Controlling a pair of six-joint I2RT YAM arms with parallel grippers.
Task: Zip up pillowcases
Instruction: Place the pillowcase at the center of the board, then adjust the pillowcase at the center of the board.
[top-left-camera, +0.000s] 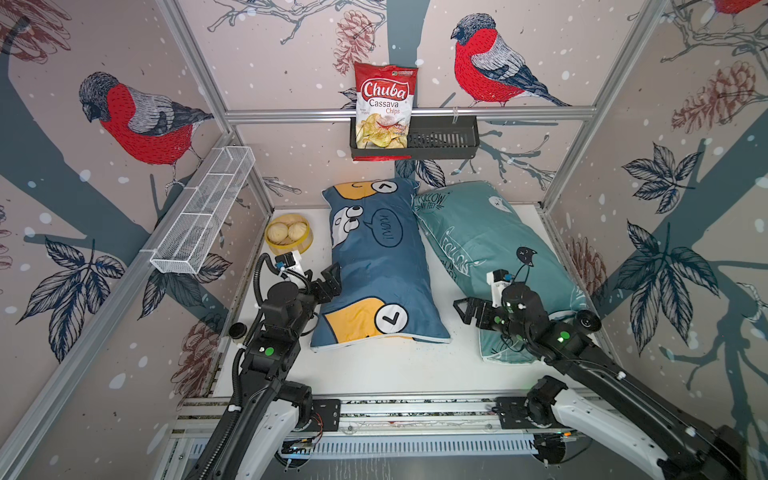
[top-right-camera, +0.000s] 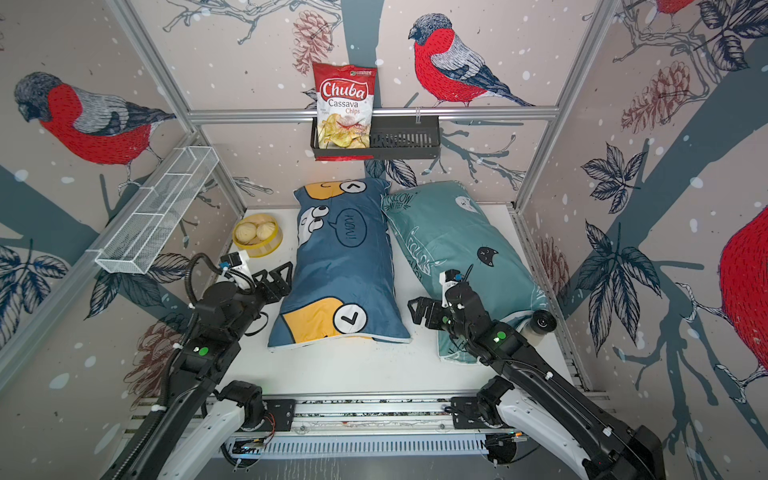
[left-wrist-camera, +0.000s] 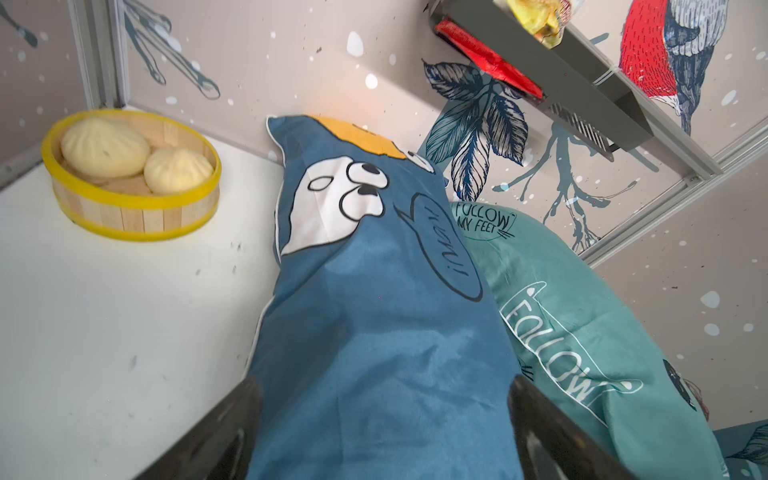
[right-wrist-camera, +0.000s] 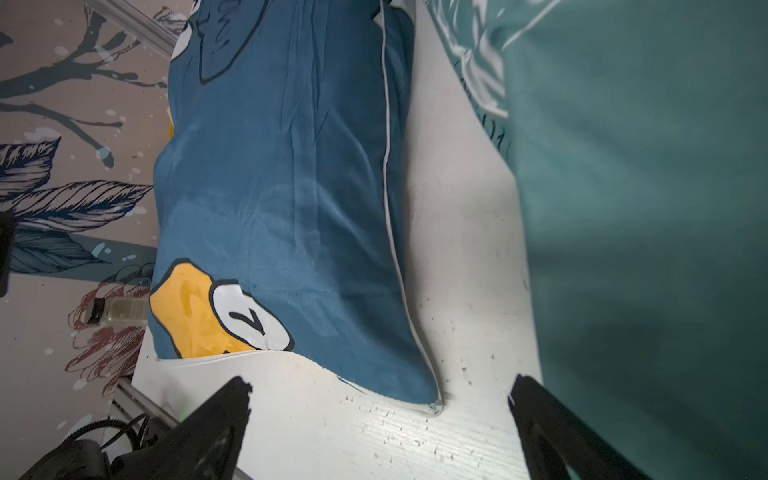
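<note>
Bullfinch wallpaper closed in your cell on three sides, and the white table (top-left-camera: 374, 365) carried both pillowcases. You had the dark blue pillowcase (top-left-camera: 376, 266) lying lengthwise in the middle, its "WOW!" bubble toward the back wall and an orange face at the near end. The teal pillowcase (top-left-camera: 478, 237) lay just to its right, angled. The two touched at their far corners and stood apart nearer you, with bare table between.

Your left gripper (top-left-camera: 332, 279) sat at the blue pillowcase's left edge, about halfway along. In the left wrist view its fingers (left-wrist-camera: 540, 419) were spread wide with blue fabric filling the gap. You could not tell whether they pressed it.

Your right gripper (top-left-camera: 462, 311) hung over the bare strip between the near ends, its arm crossing the teal pillowcase's near end. In the right wrist view its jaws stood wide apart over the white surface, gripping nothing, with the blue pillowcase's piped corner just ahead.

A steamer basket of buns (top-left-camera: 289, 237) stood in the far left corner. A bag of cassava chips (top-left-camera: 384, 104) leaned in the black wall basket (top-left-camera: 444, 137).
</note>
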